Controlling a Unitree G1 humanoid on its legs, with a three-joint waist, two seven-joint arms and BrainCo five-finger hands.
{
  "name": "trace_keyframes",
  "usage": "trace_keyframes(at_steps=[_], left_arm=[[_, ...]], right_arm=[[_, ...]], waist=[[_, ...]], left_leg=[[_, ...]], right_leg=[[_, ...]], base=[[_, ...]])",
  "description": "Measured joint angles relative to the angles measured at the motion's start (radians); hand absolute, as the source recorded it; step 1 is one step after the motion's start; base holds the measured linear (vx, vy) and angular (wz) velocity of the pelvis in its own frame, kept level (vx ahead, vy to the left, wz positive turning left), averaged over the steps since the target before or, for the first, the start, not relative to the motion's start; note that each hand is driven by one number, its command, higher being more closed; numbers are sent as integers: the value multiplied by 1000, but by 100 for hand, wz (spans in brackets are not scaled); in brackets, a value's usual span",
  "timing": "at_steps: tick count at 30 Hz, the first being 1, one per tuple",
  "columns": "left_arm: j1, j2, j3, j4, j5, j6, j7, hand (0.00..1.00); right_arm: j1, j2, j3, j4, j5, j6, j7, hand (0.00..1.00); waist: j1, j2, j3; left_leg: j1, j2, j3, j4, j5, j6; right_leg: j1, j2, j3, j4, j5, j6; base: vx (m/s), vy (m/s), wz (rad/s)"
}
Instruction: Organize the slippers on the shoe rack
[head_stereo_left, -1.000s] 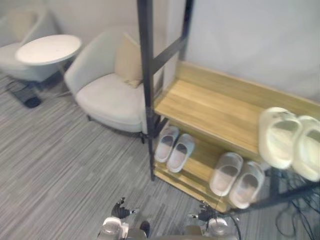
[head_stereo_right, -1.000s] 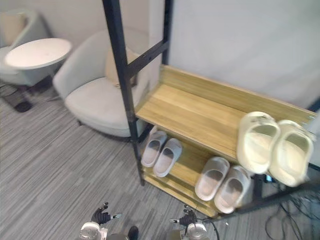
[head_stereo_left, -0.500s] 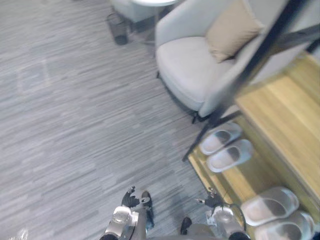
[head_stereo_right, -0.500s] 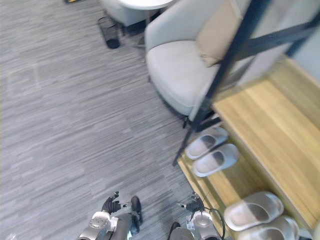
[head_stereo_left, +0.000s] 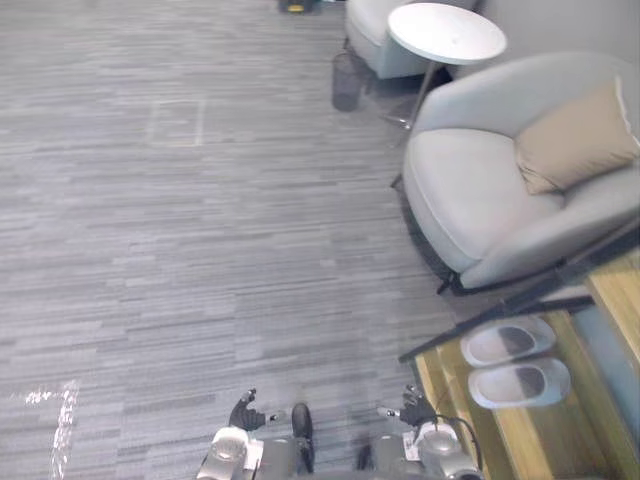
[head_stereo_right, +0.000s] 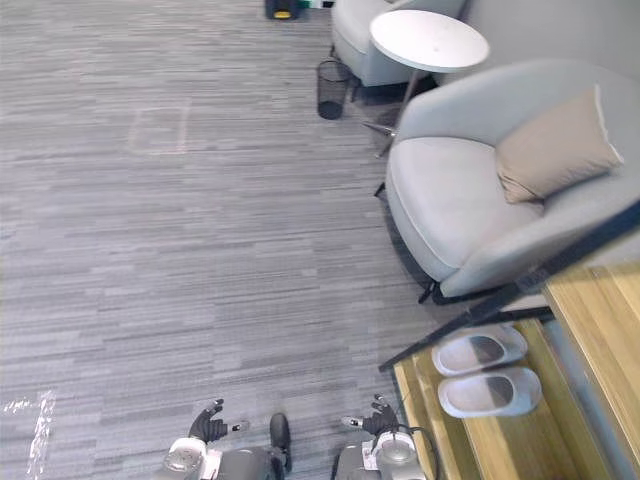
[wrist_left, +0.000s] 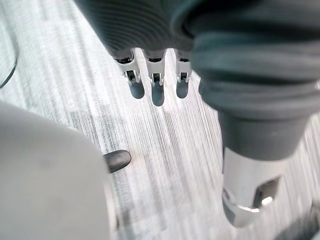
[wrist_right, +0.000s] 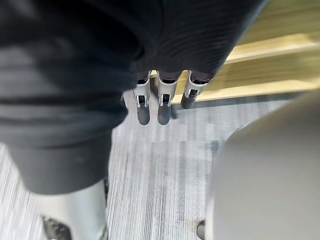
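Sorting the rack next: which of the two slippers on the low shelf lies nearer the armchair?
The far slipper, next to the armchair; the near slipper lies closer to the right hand.

Two slippers (head_stereo_right: 480, 351) sit side by side on the shoe rack (head_stereo_right: 500, 445), armchair (head_stereo_right: 450, 200) just behind

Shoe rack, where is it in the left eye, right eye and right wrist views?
Left eye view: shoe rack at lower right, holding grey slippers.
Right eye view: rack at lower right, beside the armchair.
Right wrist view: wooden planks beyond the right hand's fingers.
Shared landmark: grey carpet at its front edge.
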Motion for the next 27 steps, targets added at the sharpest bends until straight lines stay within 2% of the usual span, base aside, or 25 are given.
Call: trace_keyframes(at_steps=[1, 2, 4, 5, 6, 8, 9, 10, 11, 12, 13, 14, 15, 16, 17, 18, 19, 20, 21, 22, 23, 24, 25, 26, 27], left_arm=[[3, -1, 12, 4, -1, 0, -1, 0], [12, -14, 40, 4, -2, -2, -2, 0], [14, -34, 103, -12, -19, -8, -2, 0], [22, -50, 168, -33, -28, -10, -1, 0], [24, -56, 204, -51, -39, -10, -1, 0], [57, -64, 254, -87, -65, -11, 1, 0], [64, -60, 263, -104, -78, -12, 0, 0], [57, -57, 266, -118, -92, -18, -1, 0], [45, -62, 265, -117, -110, -20, -1, 0], [36, -60, 264, -117, -119, -20, -2, 0], [29, -54, 263, -117, -121, -20, -2, 0], [19, -46, 255, -117, -127, -20, -2, 0], [23, -43, 232, -116, -138, -21, -2, 0], [25, -43, 223, -110, -138, -21, -3, 0], [10, -35, 216, -97, -141, -22, -3, 0], [7, -32, 216, -97, -142, -22, -3, 0], [6, -26, 217, -90, -145, -21, -4, 0], [7, -30, 212, -70, -145, -20, -5, 0], [11, -32, 208, -62, -145, -19, -6, 0], [18, -27, 197, -59, -145, -18, -5, 0], [32, -20, 182, -60, -143, -18, -6, 0], [38, -19, 181, -60, -142, -18, -6, 0], [41, -17, 178, -59, -140, -18, -4, 0], [41, -14, 176, -56, -137, -18, -4, 0], [30, -14, 175, -54, -137, -19, -4, 0]], right_arm=[[9, -1, -2, 1, 6, 0, 3, 0], [11, 2, -14, 1, 6, 1, 1, 0], [-1, 2, -18, -2, 10, 0, 2, 0], [-2, 6, -16, -10, 13, 2, 2, 0], [6, 8, -11, -30, 15, 4, 3, 0], [28, 21, 12, -81, 25, 2, 3, 0], [33, 27, 12, -90, 31, -1, 2, 0], [30, 29, 10, -94, 36, -1, 2, 0], [12, 24, 10, -93, 42, 0, 2, 0], [-4, 17, 8, -93, 49, 1, 1, 0], [-16, 12, 7, -91, 58, 1, 1, 0], [-24, 4, 1, -84, 59, 1, 1, 0], [-24, -5, -7, -78, 59, 1, 1, 0], [-24, -9, -10, -74, 59, 1, 0, 0], [-28, -5, -9, -64, 58, 1, 3, 0], [-31, -2, -9, -61, 56, 1, 4, 0], [-43, 7, -9, -61, 55, 0, 9, 0], [-45, 12, -8, -57, 53, 0, 19, 0], [-43, 13, -8, -53, 49, 0, 24, 0], [-42, 13, -8, -41, 47, -1, 24, 0], [-28, 12, -2, -36, 37, 1, 25, 0], [-22, 10, 7, -36, 34, 0, 26, 0], [-17, 5, 32, -39, 29, -1, 29, 0], [-15, 3, 33, -43, 24, -4, 32, 0], [-17, 0, 32, -41, 21, -5, 32, 0]], waist=[[0, -23, -12], [1, -9, -19], [20, 11, -12], [25, 30, 1], [34, 38, 9], [62, 41, 13], [59, 24, 4], [62, 11, 5], [69, 18, 13], [69, 17, 15], [69, 18, 18], [70, 3, 27], [74, 24, 17], [74, 24, 16], [71, -3, 11], [73, -3, 11], [82, -3, 11], [85, -8, 12], [84, -11, 14], [82, -11, 16], [75, -7, 18], [68, -4, 19], [59, 5, 22], [50, 15, 28], [41, 16, 30]], left_leg=[[-3, -20, -20, 14, 0, 1], [-6, -17, -30, 40, -4, 2], [-55, 9, 4, 168, -68, -10], [-136, 63, 78, 396, -150, -47], [-186, 101, 122, 552, -178, -69], [-230, 183, 238, 765, -158, -77], [-238, 195, 274, 809, -143, -85], [-261, 209, 304, 866, -158, -75], [-299, 238, 310, 880, -232, -52], [-339, 251, 302, 843, -256, -56], [-356, 253, 302, 762, -252, -58], [-372, 242, 296, 589, -197, -53], [-368, 237, 269, 411, -54, -52], [-366, 238, 271, 404, -7, -30], [-369, 191, 278, 420, -57, -14], [-374, 188, 278, 434, -75, -11], [-370, 179, 284, 470, -125, 4], [-329, 163, 292, 467, -166, 10], [-281, 144, 284, 447, -186, 7], [-227, 131, 280, 421, -201, 5], [-134, 121, 273, 377, -214, 9], [-97, 121, 269, 358, -219, 11], [-12, 120, 255, 302, -222, 11], [50, 123, 244, 252, -222, 12], [86, 128, 231, 224, -223, 12]], right_leg=[[22, -16, -17, -45, 6, -23], [40, -19, -49, -69, -1, -26], [87, -16, -95, -104, 5, -33], [131, 6, -118, -120, 4, -38], [164, 23, -124, -124, -3, -48], [251, 46, -131, -149, -15, -53], [286, 37, -132, -189, -18, -55], [318, 29, -130, -236, -21, -56], [335, 32, -132, -264, -21, -56], [336, 25, -135, -275, -21, -56], [347, 11, -137, -286, -21, -56], [368, -10, -139, -297, -21, -56], [387, -11, -136, -301, -22, -53], [394, -11, -131, -303, -26, -44], [392, -56, -120, -289, -1, 4], [386, -61, -107, -274, 10, 20], [347, -83, -61, -166, 23, 37], [274, -115, -11, 35, 54, 72], [212, -131, 26, 203, 79, 112], [158, -130, 49, 356, 85, 133], [91, -117, 53, 529, 77, 118], [66, -107, 46, 577, 70, 105], [-1, -78, 17, 622, 43, 65], [-64, -48, -8, 587, 10, 25], [-117, -26, -28, 524, -9, 9]], base=[[97, -178, 119], [206, -211, 114], [229, -145, 51], [173, -74, 29], [221, -65, 16], [309, -39, -2], [343, -8, 22], [330, 28, 27], [298, 69, 19], [286, 86, 16], [391, 168, 25], [456, 229, 30], [487, 237, 30], [439, 219, 44], [358, 174, 34], [460, 245, 27], [471, 284, -1], [572, 341, -1], [476, 274, 4], [508, 216, 11], [413, 130, 13], [623, 152, 23], [509, 96, 29], [607, 68, 36], [400, -7, 32]])
